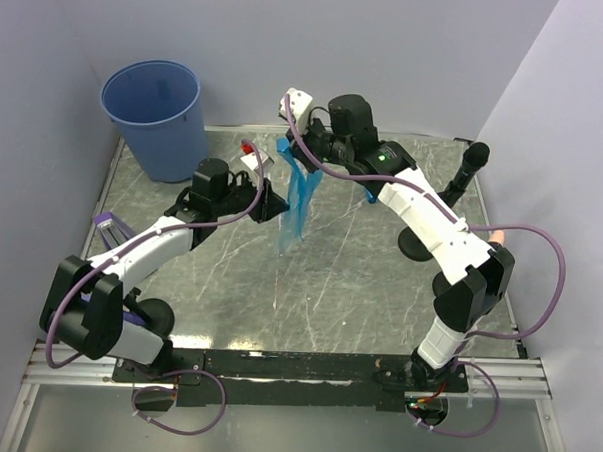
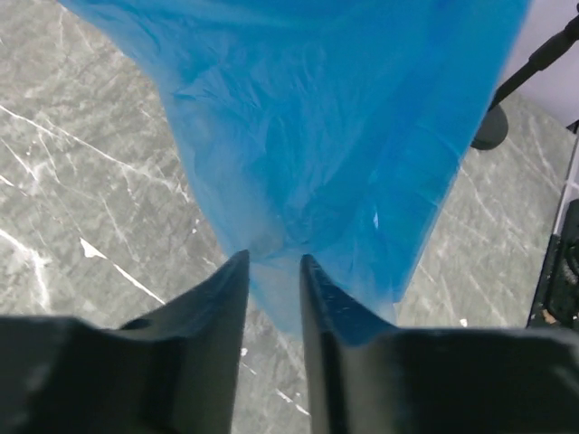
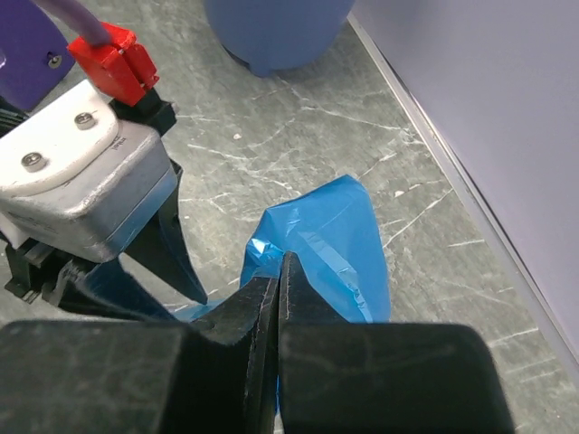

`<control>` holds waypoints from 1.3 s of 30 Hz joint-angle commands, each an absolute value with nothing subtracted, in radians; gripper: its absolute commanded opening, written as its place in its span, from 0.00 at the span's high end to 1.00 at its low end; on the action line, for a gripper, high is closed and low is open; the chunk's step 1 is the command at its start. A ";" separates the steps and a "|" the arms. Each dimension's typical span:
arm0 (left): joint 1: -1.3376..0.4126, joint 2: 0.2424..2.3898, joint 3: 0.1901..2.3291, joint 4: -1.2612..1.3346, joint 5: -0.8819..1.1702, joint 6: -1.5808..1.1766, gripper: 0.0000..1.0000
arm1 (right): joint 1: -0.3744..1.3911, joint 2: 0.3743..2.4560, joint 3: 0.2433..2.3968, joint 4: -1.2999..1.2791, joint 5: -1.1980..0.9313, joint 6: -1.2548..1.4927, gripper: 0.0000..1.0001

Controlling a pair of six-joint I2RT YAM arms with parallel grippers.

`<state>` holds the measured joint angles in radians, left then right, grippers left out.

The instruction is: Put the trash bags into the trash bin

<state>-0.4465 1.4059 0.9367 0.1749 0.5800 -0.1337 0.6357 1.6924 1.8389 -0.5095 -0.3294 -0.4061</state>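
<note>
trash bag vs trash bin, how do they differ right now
Colour: the trash bag is a brighter blue; the trash bin is a duller blue.
Shape: the bag is thin crumpled film; the bin is a rigid round bucket.
Place: the bag hangs above the table, pinched by the right gripper; the bin stands upright at the far left corner.
Both are blue plastic.

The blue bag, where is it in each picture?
Top camera: the bag hangs in the upper middle, between the two arms.
Left wrist camera: the bag fills the top and middle of the picture.
Right wrist camera: the bag is low in the middle.
Shared landmark: the grey marbled table shows behind or under it in all three views.
</note>
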 commanded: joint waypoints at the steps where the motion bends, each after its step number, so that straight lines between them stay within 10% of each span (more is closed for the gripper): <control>1: -0.449 1.410 0.956 0.268 0.613 -0.147 0.74 | 0.632 1.626 1.833 -0.485 -0.322 -0.408 1.00; 7: -0.448 1.434 0.985 0.262 0.638 -0.124 0.94 | 0.629 1.644 1.841 -0.488 -0.311 -0.402 1.00; 13: -0.448 1.390 0.963 0.259 0.696 -0.137 0.44 | 0.618 1.655 1.856 -0.482 -0.287 -0.393 1.00; 18: -0.430 1.368 0.971 0.235 0.741 -0.126 0.33 | 0.618 1.660 1.856 -0.479 -0.268 -0.394 1.00; 31: -0.446 1.437 1.012 0.353 0.690 -0.247 0.37 | 0.618 1.643 1.830 -0.477 -0.262 -0.383 1.00; 39: -0.449 1.453 1.022 0.328 0.664 -0.229 0.58 | 0.618 1.629 1.815 -0.474 -0.275 -0.385 1.00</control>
<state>-0.4454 1.4494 0.9829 0.2924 0.6655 -0.2260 0.6235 1.6798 1.8233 -0.5087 -0.2745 -0.4000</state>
